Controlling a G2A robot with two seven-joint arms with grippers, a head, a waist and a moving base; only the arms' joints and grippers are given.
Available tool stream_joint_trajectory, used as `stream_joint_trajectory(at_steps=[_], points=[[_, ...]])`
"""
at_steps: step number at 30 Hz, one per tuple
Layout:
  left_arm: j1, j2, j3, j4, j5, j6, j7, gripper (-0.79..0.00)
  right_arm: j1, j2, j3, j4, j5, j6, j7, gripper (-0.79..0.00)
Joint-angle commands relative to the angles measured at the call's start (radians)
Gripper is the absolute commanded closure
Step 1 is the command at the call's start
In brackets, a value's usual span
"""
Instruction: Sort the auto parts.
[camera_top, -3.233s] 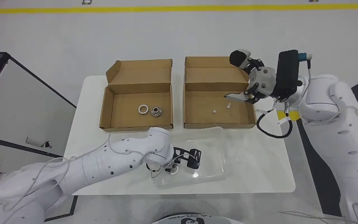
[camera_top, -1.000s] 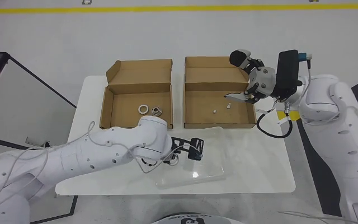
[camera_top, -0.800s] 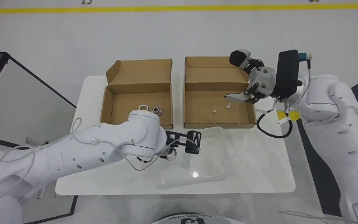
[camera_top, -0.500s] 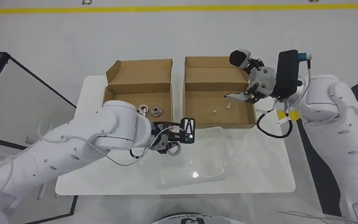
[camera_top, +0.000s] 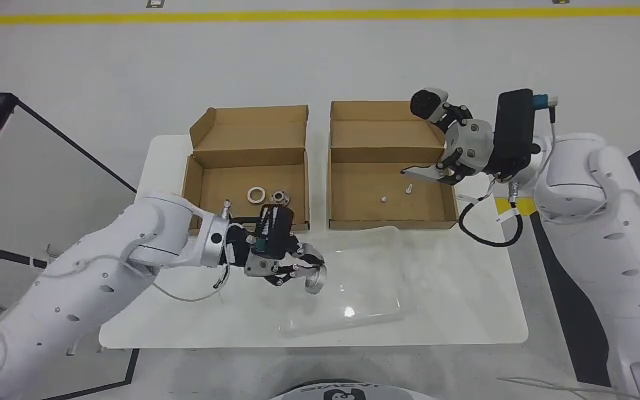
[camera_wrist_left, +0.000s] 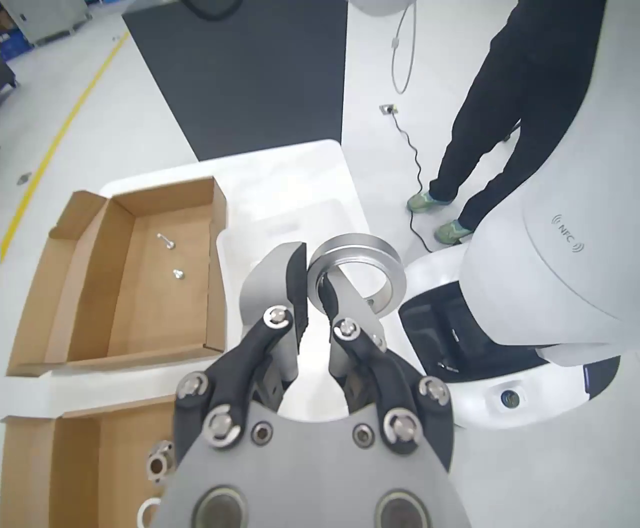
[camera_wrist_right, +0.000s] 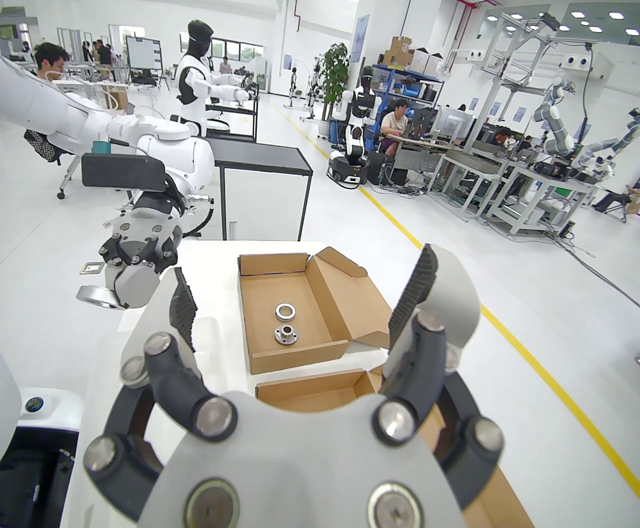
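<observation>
The left gripper is pinching the ring by its wall, one finger inside and one outside, above the table just near of the left box. Being stiff, smooth, probably weighty steel, it is likely wanting that firm wall grip. The right gripper is hanging wide open over the right box.

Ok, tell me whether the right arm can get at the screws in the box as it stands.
Likely yes. The right gripper hangs open above the right box, whose top is open; the two screws lie bare on its floor. The left gripper, holding a ring, is well clear.
</observation>
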Motion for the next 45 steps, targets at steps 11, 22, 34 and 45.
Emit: stream_joint_trajectory(at_steps=[11, 22, 34, 45], points=[[0.082, -0.030, -0.053, -0.009, 0.415, -0.011, 0.650, 0.000, 0.000, 0.000, 0.000, 0.000, 0.000, 0.000, 0.000, -0.785], [0.022, -0.064, -0.033, 0.046, 0.698, -0.003, 1.014, 0.000, 0.000, 0.000, 0.000, 0.000, 0.000, 0.000, 0.000, -0.785], [0.022, -0.064, -0.033, 0.046, 0.698, -0.003, 1.014, 0.000, 0.000, 0.000, 0.000, 0.000, 0.000, 0.000, 0.000, -0.785], [0.068, -0.069, -0.097, 0.074, 0.600, 0.063, 1.030, 0.000, 0.000, 0.000, 0.000, 0.000, 0.000, 0.000, 0.000, -0.785]])
